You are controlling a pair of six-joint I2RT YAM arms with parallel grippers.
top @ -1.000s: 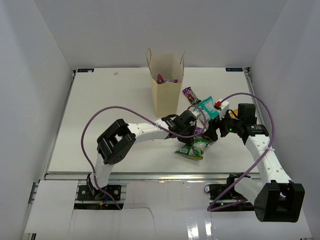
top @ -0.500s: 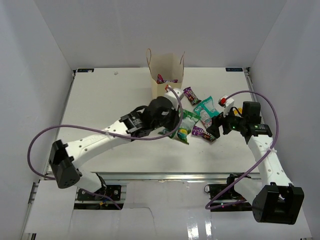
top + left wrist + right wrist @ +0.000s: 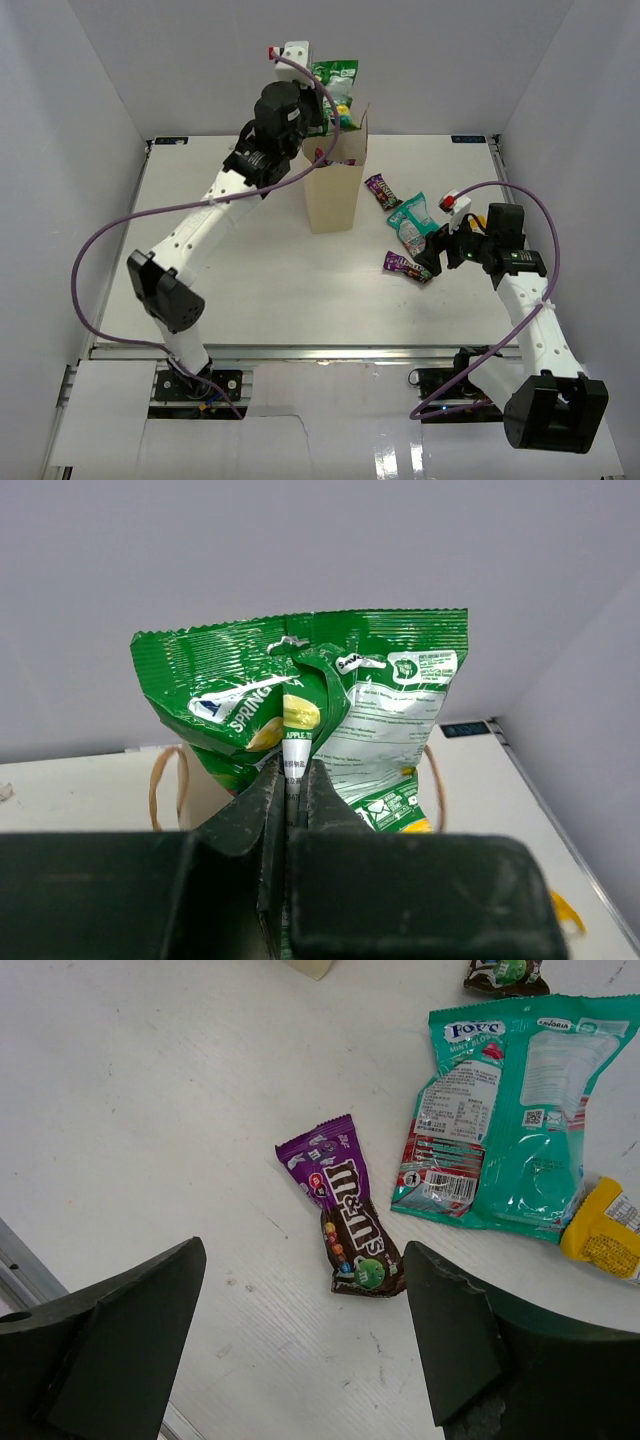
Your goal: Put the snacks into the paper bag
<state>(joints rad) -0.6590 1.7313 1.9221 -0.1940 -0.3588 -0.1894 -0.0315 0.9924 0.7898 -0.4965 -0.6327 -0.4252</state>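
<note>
- The left gripper (image 3: 290,780) is raised high in the upper middle of the overhead view. Its jaws are clamped tight on the green-white bag (image 3: 340,710), pinching the packet along its back seam.
- That green-white bag hangs in the air, crumpled at the pinch, right above the open top of the paper bag (image 3: 333,195). In the left wrist view the paper bag's thin loop handles show below the packet, one on each side.
- The paper bag stands upright on the white counter (image 3: 220,230), a little above the centre of the overhead frame. Something pink shows just inside its mouth, too small to tell more.
- Just right of the paper bag a purple candy bar (image 3: 381,190) lies flat on the counter, apart from the bag's wall.
- Lower right of it lies the pink-teal bag (image 3: 510,1110), flat with its printed back up.
- Below the pink-teal bag and just beside it is a second purple candy bar (image 3: 345,1205), lying at a slant.
- A small yellow packet (image 3: 605,1230) sits against the pink-teal bag's lower right corner in the right wrist view.
- The right gripper (image 3: 300,1260) hovers over the second purple candy bar at the right of the overhead frame. Its jaws are spread wide and hold nothing.
</note>
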